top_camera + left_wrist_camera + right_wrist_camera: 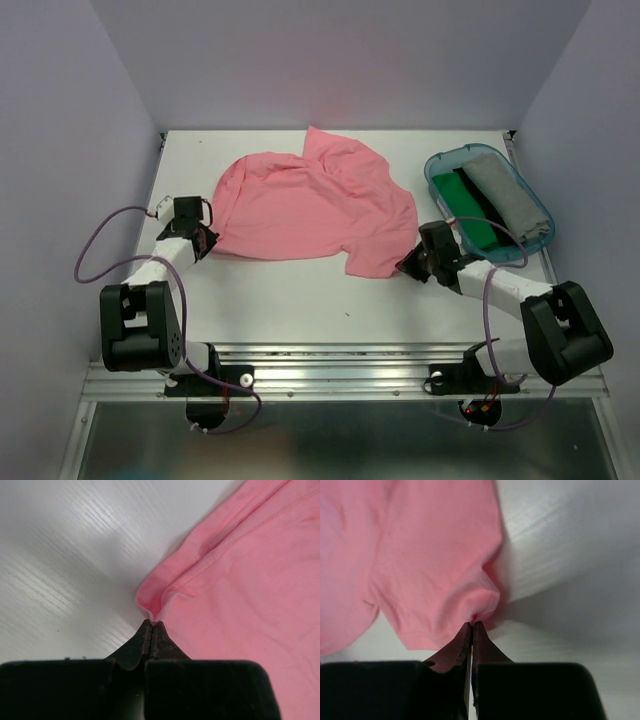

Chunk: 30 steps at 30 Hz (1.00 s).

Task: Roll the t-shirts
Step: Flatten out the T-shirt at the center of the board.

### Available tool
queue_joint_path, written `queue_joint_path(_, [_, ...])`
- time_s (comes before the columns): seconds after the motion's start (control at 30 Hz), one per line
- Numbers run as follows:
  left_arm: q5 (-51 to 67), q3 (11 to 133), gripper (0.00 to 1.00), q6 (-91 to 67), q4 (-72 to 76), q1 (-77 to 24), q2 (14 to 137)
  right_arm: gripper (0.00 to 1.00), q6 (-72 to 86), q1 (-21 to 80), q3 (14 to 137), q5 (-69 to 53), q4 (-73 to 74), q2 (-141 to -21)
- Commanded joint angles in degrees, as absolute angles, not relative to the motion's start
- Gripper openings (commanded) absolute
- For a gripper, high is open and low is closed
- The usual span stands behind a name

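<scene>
Cloth covers much of the white surface point(300, 300) toward its far edge: a soft pink t-shirt point(310, 205) lies rumpled, its neck hard to make out. The left claw point(151, 625) is closed on a puckered, stitched hem at the shirt's left side; the right claw point(472, 625) pinches a bunched fold at its right. Folded green cloth point(468, 205) and grey cloth point(508, 198) fill a translucent teal tub point(440, 160) by the right edge.

A salmon-pink t-shirt point(315, 205) lies spread and rumpled just left of the teal tub point(437, 166), while a green piece point(470, 216) and a grey piece point(506, 196) lie folded side by side inside that tub.
</scene>
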<state>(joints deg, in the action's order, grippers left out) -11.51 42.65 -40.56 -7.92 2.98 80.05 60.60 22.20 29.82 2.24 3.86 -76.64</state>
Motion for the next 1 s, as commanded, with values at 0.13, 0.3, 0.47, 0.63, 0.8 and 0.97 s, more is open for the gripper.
queue_joint_path(0.13, [-11.25, 49.12, 0.00, -39.55, -11.68, 2.81, 74.10, 0.01, 51.96, 22.32, 43.50, 15.81, 10.70, -66.30])
queue_joint_path(0.3, [-9.85, 46.86, 0.00, -40.43, -14.07, 2.81, 71.46, 0.01, 49.66, 22.32, 40.36, 15.13, 16.96, -61.70])
queue_joint_path(0.47, [-4.57, 38.94, 0.00, -43.15, -10.38, 2.72, 70.14, 0.18, 54.39, 22.32, 30.35, 7.66, 18.11, -61.70])
queue_joint_path(0.63, [-5.80, 38.58, 0.00, -42.45, -10.46, 2.72, 70.40, 0.75, 56.69, 22.32, 28.48, 8.08, 18.90, -60.73])
queue_joint_path(0.8, [-6.68, 40.08, 0.00, -41.66, -10.72, 2.72, 71.01, 0.78, 56.25, 22.32, 30.14, 7.12, 18.90, -63.89])
queue_joint_path(0.97, [-7.56, 40.25, 0.00, -41.22, -10.81, 2.72, 71.19, 0.76, 57.39, 22.32, 29.80, 1.51, 15.65, -67.41])
